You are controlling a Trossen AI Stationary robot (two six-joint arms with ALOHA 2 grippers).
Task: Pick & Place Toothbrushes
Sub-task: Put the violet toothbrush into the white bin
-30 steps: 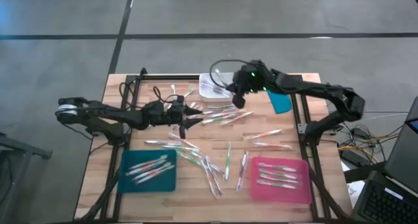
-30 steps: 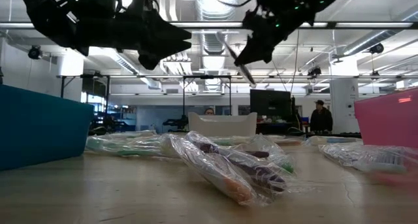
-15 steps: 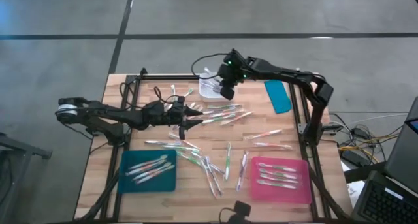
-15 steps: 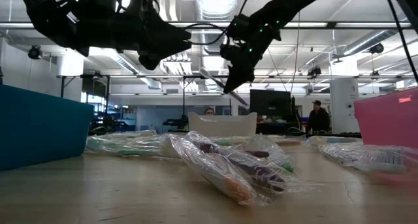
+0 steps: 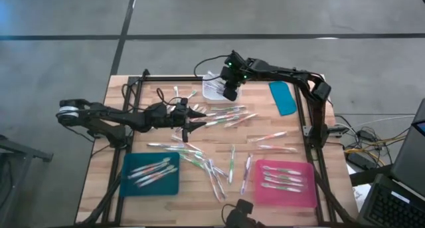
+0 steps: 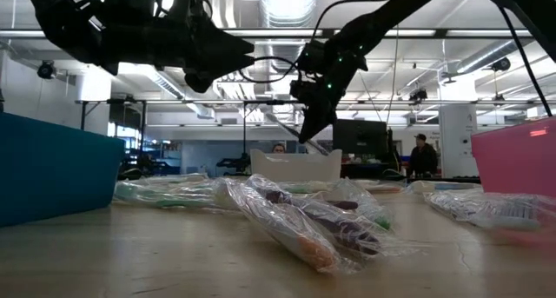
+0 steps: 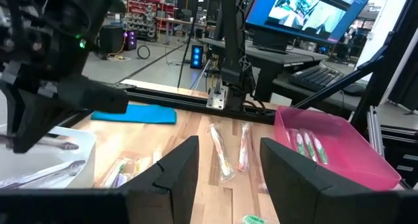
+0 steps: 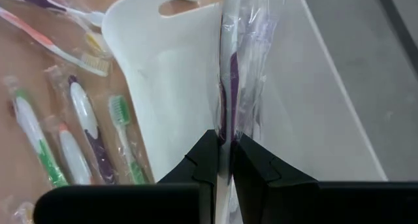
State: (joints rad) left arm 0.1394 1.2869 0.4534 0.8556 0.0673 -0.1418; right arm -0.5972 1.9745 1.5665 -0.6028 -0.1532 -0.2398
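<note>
The right arm has come down from higher up beside the white bin (image 5: 214, 89), and its gripper (image 5: 230, 93) now hangs just above that bin's near edge, carrying a wrapped toothbrush (image 8: 230, 87). In the right wrist view the fingers (image 8: 204, 160) are pinched tight on the wrapper, and the purple-handled brush stands out from them over the bin's hollow, beside the bin's handle cut-out. From table height the brush (image 6: 311, 142) slants down from the gripper (image 6: 308, 129) towards the bin (image 6: 295, 166), not yet touching it as far as I can tell. So the step in hand looks like the placing: the pick is done and the brush is over its target. Next it should need a short drop and a release, with the tip inside the rim so the crinkly wrapper does not catch on the wall. On the near side of the bin, many more brushes (image 5: 226, 115) lie scattered on the wood; some lie in the teal tray (image 5: 131, 181) and pink tray (image 5: 309, 188) at the front. The left gripper (image 5: 192, 118) waits over the scatter, in front of the bin and to its left, fingers (image 7: 173, 168) apart and empty.
</note>
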